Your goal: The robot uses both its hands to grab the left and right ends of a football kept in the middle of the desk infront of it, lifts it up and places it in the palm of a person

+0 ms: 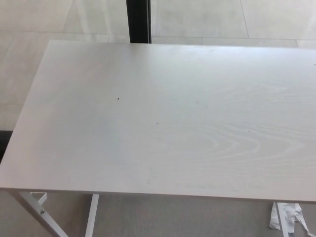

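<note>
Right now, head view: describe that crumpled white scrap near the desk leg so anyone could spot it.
Start at the big white wood-grain desk that fills the view and follow its near edge to the right corner. Below that corner, on the grey floor by the white desk leg, lies the crumpled white scrap. It is the only loose, wrinkled thing there; the legs are straight.
</note>
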You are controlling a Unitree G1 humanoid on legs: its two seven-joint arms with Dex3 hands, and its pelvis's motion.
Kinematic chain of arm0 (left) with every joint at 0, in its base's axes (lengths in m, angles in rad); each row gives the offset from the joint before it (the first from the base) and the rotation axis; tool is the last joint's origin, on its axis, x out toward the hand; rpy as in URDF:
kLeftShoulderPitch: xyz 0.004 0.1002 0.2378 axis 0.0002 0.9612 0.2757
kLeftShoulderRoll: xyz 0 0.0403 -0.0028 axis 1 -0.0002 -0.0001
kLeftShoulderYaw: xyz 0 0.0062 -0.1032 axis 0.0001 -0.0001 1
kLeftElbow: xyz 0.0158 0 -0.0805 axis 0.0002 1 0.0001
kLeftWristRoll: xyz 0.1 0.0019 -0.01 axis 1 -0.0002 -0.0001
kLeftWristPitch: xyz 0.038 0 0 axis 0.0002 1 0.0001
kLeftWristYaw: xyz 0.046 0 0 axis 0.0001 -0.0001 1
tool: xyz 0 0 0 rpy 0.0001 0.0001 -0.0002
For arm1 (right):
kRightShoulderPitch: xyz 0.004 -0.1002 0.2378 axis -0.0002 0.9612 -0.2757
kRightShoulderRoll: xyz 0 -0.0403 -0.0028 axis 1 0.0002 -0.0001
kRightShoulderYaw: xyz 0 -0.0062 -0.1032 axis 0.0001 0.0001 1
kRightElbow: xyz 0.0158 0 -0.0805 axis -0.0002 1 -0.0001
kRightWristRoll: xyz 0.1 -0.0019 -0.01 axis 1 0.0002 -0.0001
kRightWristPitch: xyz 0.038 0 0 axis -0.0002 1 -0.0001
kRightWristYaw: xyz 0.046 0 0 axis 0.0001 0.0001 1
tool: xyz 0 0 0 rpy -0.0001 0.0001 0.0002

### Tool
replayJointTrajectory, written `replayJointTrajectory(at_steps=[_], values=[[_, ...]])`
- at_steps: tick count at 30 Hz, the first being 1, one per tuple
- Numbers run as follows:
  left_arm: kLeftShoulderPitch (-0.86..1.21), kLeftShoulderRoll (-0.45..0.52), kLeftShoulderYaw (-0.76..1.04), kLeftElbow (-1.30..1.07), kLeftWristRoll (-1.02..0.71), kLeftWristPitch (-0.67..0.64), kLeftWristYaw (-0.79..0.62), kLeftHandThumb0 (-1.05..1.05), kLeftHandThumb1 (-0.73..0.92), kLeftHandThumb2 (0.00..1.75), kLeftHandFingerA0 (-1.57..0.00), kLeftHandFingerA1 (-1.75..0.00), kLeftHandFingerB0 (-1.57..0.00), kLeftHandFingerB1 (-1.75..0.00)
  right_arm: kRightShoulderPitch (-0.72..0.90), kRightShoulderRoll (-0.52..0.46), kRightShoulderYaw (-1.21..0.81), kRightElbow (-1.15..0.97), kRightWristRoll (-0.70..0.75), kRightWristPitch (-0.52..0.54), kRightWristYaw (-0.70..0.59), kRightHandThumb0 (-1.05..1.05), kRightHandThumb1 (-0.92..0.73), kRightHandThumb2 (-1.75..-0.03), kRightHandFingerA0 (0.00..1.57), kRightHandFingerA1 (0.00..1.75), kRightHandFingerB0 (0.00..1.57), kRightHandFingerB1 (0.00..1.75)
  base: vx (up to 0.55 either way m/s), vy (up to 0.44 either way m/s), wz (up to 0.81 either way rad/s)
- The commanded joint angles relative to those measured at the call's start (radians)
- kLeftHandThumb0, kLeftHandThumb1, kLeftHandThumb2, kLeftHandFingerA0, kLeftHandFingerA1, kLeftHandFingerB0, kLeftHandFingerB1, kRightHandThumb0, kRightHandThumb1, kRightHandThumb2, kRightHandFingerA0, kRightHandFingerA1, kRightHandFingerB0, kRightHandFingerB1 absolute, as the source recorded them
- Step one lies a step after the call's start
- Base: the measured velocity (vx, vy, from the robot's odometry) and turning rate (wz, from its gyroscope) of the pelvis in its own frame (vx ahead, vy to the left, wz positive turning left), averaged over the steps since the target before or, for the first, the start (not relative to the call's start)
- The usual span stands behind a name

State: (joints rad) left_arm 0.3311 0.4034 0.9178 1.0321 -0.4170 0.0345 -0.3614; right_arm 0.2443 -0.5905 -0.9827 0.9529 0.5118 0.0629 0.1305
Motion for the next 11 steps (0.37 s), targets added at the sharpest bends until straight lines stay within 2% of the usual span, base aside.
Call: replayJointTrajectory(at_steps=[1, 4, 7, 8, 9, 11], values=[[0.013, 0.020, 0.001, 0.010, -0.046, -0.035, -0.010, -0.92, 0.70, 1.14, -0.13, -0.71, -0.04, -0.51, -0.007, -0.020, 0.019, 0.000, 0.004, -0.020, -0.002, -0.84, -0.62, -1.03, 0.48, 0.96, 0.03, 0.51, 0.00, 0.000, 0.00], [0.012, 0.025, 0.002, 0.016, -0.058, -0.035, -0.010, -0.99, 0.72, 1.13, -0.08, -0.70, -0.04, -0.54, 0.004, -0.009, 0.028, -0.024, 0.004, -0.022, -0.001, -0.84, -0.63, -1.05, 0.50, 0.97, 0.03, 0.51, 0.00, 0.000, 0.00], [0.012, 0.020, 0.005, -0.005, -0.073, -0.026, -0.007, -0.98, 0.71, 1.12, -0.16, -0.73, -0.04, -0.52, 0.002, -0.005, 0.036, -0.029, 0.002, -0.023, -0.015, -0.83, -0.63, -1.06, 0.52, 0.98, 0.02, 0.51, 0.00, 0.000, 0.00], [0.013, 0.022, -0.002, -0.007, -0.069, -0.023, -0.002, -0.94, 0.69, 1.12, -0.21, -0.75, -0.02, -0.50, 0.003, -0.010, 0.034, -0.014, 0.005, -0.024, -0.009, -0.83, -0.63, -1.05, 0.49, 0.96, 0.02, 0.49, 0.00, 0.000, 0.00], [0.008, 0.025, -0.005, -0.001, -0.069, -0.025, -0.002, -0.89, 0.69, 1.13, -0.11, -0.69, -0.04, -0.46, 0.010, -0.009, 0.030, -0.017, 0.011, -0.020, -0.008, -0.85, -0.63, -1.04, 0.48, 0.96, 0.02, 0.50, 0.00, 0.000, 0.00], [-0.010, 0.032, 0.001, 0.009, -0.083, -0.016, -0.001, -0.92, 0.69, 1.12, -0.13, -0.70, -0.04, -0.48, 0.006, -0.006, 0.029, -0.016, 0.016, -0.018, -0.005, -0.84, -0.63, -1.05, 0.46, 0.95, 0.02, 0.48, 0.00, 0.000, 0.00]])
